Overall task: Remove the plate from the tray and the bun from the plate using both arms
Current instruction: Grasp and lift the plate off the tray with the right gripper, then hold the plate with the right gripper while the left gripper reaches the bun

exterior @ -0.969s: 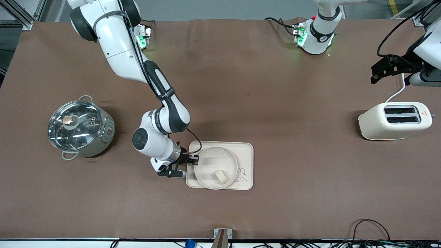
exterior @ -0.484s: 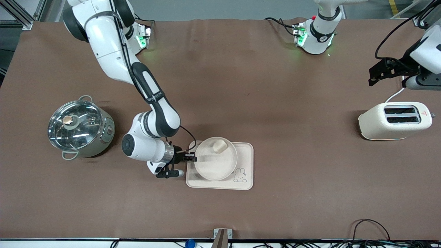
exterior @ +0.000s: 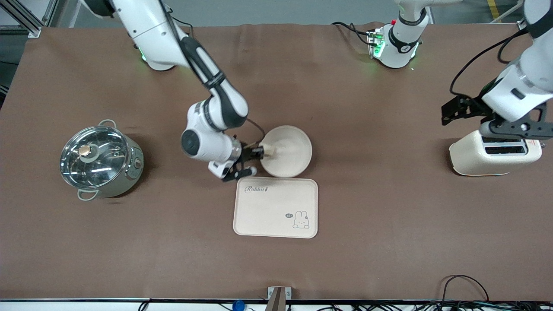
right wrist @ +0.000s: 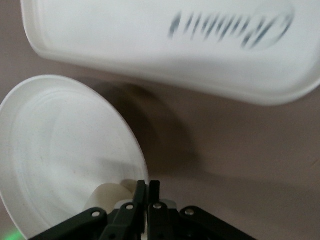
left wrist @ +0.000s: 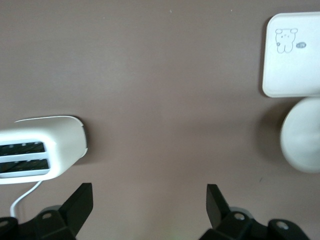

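My right gripper is shut on the rim of the round cream plate. It holds the plate over the bare table, just off the tray's edge toward the robots' bases. The bun lies in the plate right beside the fingers. In the right wrist view the plate casts a shadow on the table, the bun sits against the shut gripper, and the plate looks tilted. My left gripper is open and empty in the air beside the toaster; in the left wrist view nothing is between its fingers.
The rectangular cream rabbit tray lies bare, nearer the front camera than the plate. A cream toaster stands at the left arm's end of the table. A steel pot with a glass lid stands at the right arm's end.
My right gripper carried the plate off the tray toward the robots' bases. The bun slid in the plate to the gripper's side. My left arm swung in over the toaster.
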Robot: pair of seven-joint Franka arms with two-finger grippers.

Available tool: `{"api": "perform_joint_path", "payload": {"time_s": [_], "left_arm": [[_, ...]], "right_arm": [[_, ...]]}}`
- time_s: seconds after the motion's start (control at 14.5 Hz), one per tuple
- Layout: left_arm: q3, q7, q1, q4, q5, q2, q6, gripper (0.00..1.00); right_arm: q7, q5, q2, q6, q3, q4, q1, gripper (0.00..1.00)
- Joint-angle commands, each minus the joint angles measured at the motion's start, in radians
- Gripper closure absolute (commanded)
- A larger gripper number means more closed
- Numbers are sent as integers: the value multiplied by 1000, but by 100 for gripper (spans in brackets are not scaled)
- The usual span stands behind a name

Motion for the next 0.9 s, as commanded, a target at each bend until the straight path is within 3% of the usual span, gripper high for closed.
{"api": "perform_joint_path", "payload": {"time_s": [0.0,0.21,0.55,0.62,0.69,0.83], "left_arm": [[-49,-124,-1,-98,-4,-7,90,0],[-105,-323,-9,-189,-2,19,168,0],[-157,-540,-49,-243,-2,102,245,0],[-155,-567,-67,-241,-2,117,254,0],[-157,-595,-84,-241,-2,129,271,0],[-157,-641,-116,-240,-2,156,294,0]], "right_arm": [[-44,24,-88,35,-5,-134,38,100],[-134,23,-88,63,-8,-148,28,100],[-153,26,-82,90,-13,-136,2,99],[-151,26,-79,110,-13,-136,2,92],[-143,26,-67,114,-13,-134,2,77],[-137,30,-52,117,-12,-128,2,16]]}}
